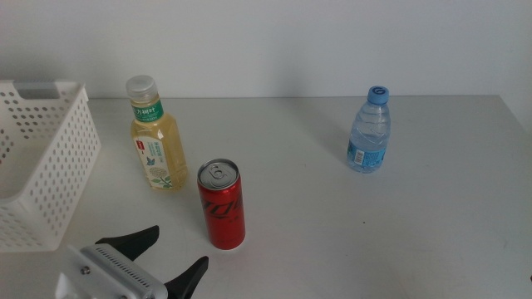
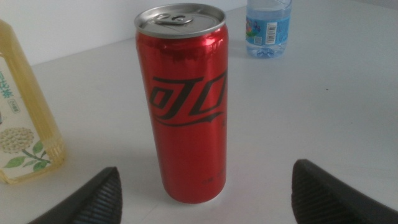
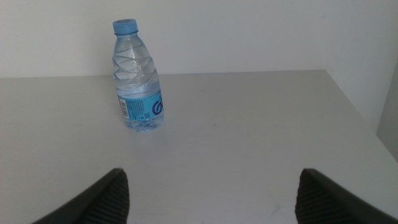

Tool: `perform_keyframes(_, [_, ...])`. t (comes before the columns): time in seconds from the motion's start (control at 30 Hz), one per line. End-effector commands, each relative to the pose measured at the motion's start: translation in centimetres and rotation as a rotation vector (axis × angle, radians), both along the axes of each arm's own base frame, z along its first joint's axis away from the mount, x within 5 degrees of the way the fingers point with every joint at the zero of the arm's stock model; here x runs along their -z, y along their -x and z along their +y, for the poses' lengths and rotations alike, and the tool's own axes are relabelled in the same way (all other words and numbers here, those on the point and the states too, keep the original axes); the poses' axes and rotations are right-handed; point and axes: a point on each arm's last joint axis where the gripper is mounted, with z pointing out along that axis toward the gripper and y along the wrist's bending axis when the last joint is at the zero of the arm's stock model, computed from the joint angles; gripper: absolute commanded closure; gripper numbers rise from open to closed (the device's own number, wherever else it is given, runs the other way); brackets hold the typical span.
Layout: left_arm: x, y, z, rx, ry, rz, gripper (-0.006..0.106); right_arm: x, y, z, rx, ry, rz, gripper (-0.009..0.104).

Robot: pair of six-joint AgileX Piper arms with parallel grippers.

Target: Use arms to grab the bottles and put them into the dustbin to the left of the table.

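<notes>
My left gripper [image 1: 179, 253] sits low at the near edge of the table [image 1: 349, 224], jaws spread wide and holding nothing; the red can [image 1: 221, 204] stands upright just beyond it at about one o'clock, not yet between the jaws. My right gripper [image 3: 211, 196] is also wide and empty; it waits out of the middle view, facing the water bottle [image 3: 138, 78], which stands well apart from it.

The risk I see is the can's slimness; if one jaw meets it before the other, I judge it would tip or skid, and a fall toward ten o'clock could knock the tea bottle [image 1: 156, 137], which stands near it. The can's smooth wall may also slip under a light squeeze. The dustbin [image 1: 50, 166] lies off at nine o'clock, so a carry there must pass the tea bottle without clipping it.

The middle view alone shows the dustbin and the full spacing of all three containers; my left wrist view gives the can's [image 2: 185, 106] alignment with the jaws; only my right wrist view shows my right gripper at all.
</notes>
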Motion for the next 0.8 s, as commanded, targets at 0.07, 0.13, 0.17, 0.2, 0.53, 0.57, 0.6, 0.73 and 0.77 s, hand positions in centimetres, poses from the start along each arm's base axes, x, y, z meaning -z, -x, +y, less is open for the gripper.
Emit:
perform_keyframes(0.07, [-1.7, -0.3, -0.1, -0.017, 0.114, -0.145, 0.007, -1.2, 0.1, 0.0, 0.005, 0.009, -0.114, 0.001])
perform_keyframes(0.13, [-1.7, -1.0, -0.5, -0.024, 0.138, -0.123, 0.007, -1.2, 0.1, 0.0, 0.005, 0.009, -0.114, 0.001])
perform_keyframes(0.17, [-1.7, -1.4, -0.8, -0.024, 0.14, -0.116, 0.007, -1.2, 0.1, 0.0, 0.005, 0.009, -0.114, 0.001])
perform_keyframes(0.2, [-1.7, -1.8, -1.1, -0.024, 0.139, -0.113, 0.007, -1.2, 0.1, 0.0, 0.005, 0.009, -0.114, 0.001])
perform_keyframes(0.53, [-0.4, -5.4, -3.6, -0.023, 0.14, -0.078, 0.007, -1.2, 0.1, 0.0, 0.005, 0.009, -0.114, 0.001])
perform_keyframes(0.57, [-0.3, -5.7, -3.8, -0.023, 0.139, -0.078, 0.007, -1.2, 0.1, 0.0, 0.005, 0.009, -0.114, 0.001])
perform_keyframes(0.6, [-0.2, -5.9, -3.9, -0.023, 0.139, -0.076, 0.007, -1.2, 0.1, 0.0, 0.005, 0.009, -0.114, 0.001])
perform_keyframes(0.73, [0.0, -7.0, -4.5, -0.039, 0.141, -0.076, 0.007, -1.2, 0.1, 0.0, 0.005, 0.009, -0.114, 0.001])
perform_keyframes(0.77, [0.1, -7.3, -4.7, -0.04, 0.144, -0.079, 0.007, -1.2, 0.1, 0.0, 0.005, 0.009, -0.114, 0.001])
